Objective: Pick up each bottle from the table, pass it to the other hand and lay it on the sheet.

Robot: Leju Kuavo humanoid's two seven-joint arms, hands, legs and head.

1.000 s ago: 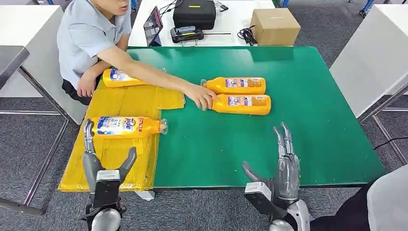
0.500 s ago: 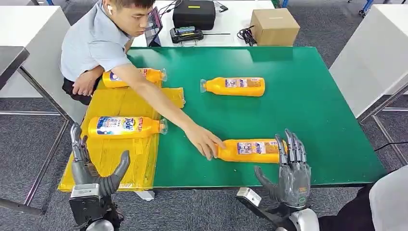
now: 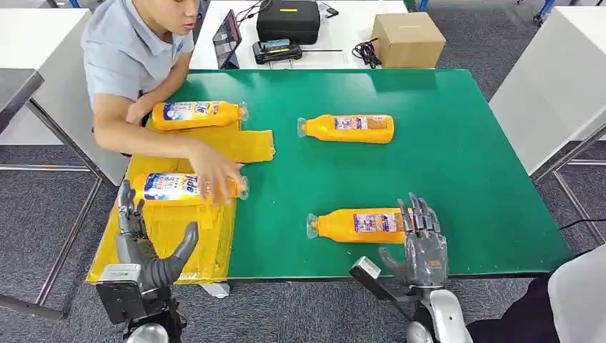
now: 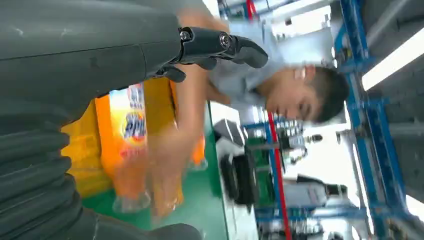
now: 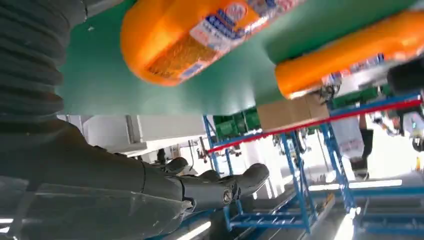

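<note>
Four orange bottles lie on their sides. The nearest bottle (image 3: 357, 225) rests on the green table (image 3: 464, 164), its base right beside my right hand (image 3: 423, 247), which stands upright with fingers apart and holds nothing. The right wrist view looks along that bottle (image 5: 200, 35), with a second bottle (image 5: 350, 50) behind it. That second bottle (image 3: 348, 128) lies farther back on the table. Two bottles (image 3: 196, 114) (image 3: 179, 188) lie on the yellow sheet (image 3: 171, 236). My left hand (image 3: 143, 250) hovers open over the sheet's near edge, empty.
A person sits at the table's far left, with a hand (image 3: 214, 171) on the nearer sheet bottle. A white table behind holds a cardboard box (image 3: 409, 39), a black case (image 3: 289, 20) and a tablet (image 3: 227, 39). Another white table (image 3: 557, 86) stands to the right.
The person let go of the near bottle and swung the hand back to the bottle on the sheet. My right hand sank well down beside the near bottle's base. My left hand shifted a little.
</note>
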